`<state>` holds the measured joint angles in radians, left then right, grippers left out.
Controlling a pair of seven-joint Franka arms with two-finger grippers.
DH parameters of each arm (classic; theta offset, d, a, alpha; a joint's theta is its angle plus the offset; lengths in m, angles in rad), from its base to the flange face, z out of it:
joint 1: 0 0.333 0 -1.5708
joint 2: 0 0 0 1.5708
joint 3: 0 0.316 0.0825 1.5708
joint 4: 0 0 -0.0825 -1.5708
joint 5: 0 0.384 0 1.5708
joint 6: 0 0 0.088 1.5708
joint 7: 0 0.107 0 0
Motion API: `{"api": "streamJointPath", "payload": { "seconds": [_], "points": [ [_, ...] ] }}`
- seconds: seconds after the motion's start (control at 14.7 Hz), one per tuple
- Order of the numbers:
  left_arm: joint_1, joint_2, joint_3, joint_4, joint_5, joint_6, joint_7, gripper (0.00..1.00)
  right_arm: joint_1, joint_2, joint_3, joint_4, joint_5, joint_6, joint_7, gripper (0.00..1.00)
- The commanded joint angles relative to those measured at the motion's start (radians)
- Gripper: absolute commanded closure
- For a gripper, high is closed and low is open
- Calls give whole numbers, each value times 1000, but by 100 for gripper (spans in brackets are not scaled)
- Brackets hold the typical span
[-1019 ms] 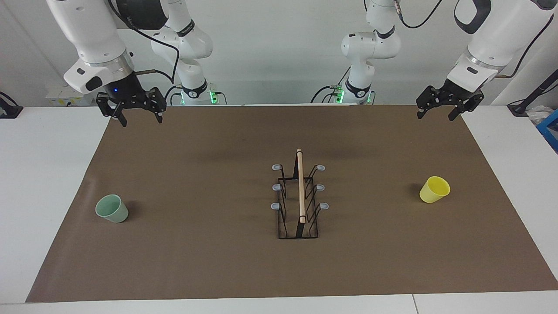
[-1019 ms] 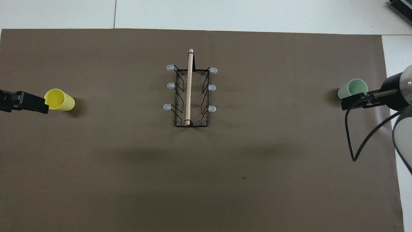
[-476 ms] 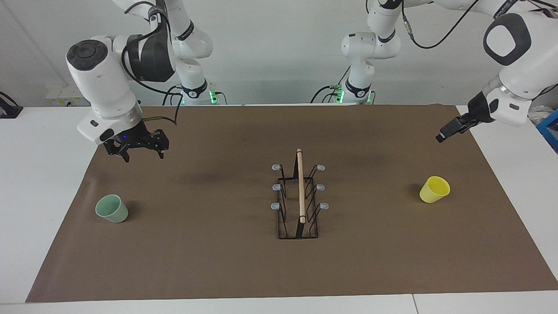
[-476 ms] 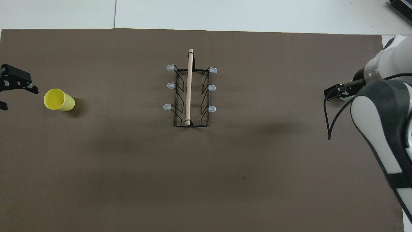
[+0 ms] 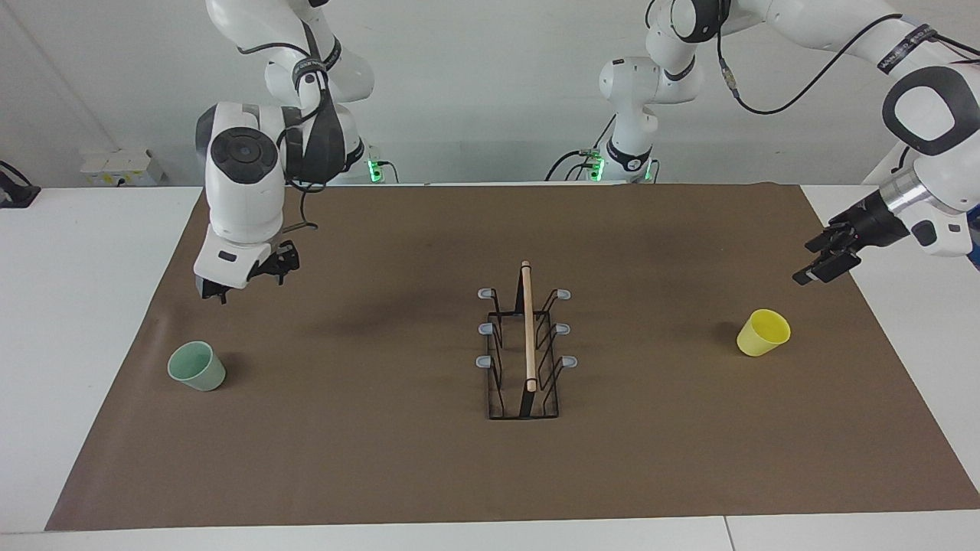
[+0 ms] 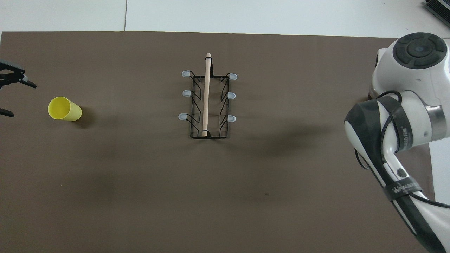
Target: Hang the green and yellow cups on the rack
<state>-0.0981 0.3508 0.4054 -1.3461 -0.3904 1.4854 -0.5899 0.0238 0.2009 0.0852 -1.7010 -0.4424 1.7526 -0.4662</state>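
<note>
I'm hovering right gripper [image 5: 249, 287] open, empty, at 1 o'clock of green cup [image 5: 197, 366] | left gripper [image 5: 825, 260] open at 1 o'clock of yellow cup [image 5: 762, 332] | rack [image 5: 525, 344] mid-mat | cups likely light, slick; I'll pinch rim walls.

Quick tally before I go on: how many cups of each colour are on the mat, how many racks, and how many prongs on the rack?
Green cup: 1
Yellow cup: 1
Rack: 1, with 6 grey-tipped prongs, none with a cup on it
Total: 3 things on the brown mat, both cups apart from the rack.
</note>
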Motion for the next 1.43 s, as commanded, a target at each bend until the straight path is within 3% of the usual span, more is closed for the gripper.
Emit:
{"api": "streamJointPath", "payload": {
  "seconds": [0.0, 0.2, 0.34, 0.54, 0.82, 1.09, 1.36],
  "points": [
    [4, 92, 65, 61, -94, 7, -108, 0, 1, -38, 7, -58, -129, -5, -193, 0],
    [38, 183, 75, 111, -149, 19, -192, 0, 37, -46, 8, -130, -311, 2, -449, 0],
    [79, 233, 72, 125, -185, 73, -208, 0, 70, -46, 8, -202, -491, 133, -682, 0],
    [106, 296, 70, 110, -244, 149, -223, 0, 71, -6, 8, -212, -583, 188, -694, 0],
    [110, 301, 81, 36, -327, 207, -252, 0, 59, 52, 7, -235, -705, 301, -683, 0],
    [106, 277, 88, -120, -412, 216, -249, 0, 85, 153, 7, -235, -814, 288, -531, 0],
    [90, 214, 108, -289, -484, 274, -251, 0, 56, 181, 7, -276, -918, 326, -476, 0]
  ]
}}
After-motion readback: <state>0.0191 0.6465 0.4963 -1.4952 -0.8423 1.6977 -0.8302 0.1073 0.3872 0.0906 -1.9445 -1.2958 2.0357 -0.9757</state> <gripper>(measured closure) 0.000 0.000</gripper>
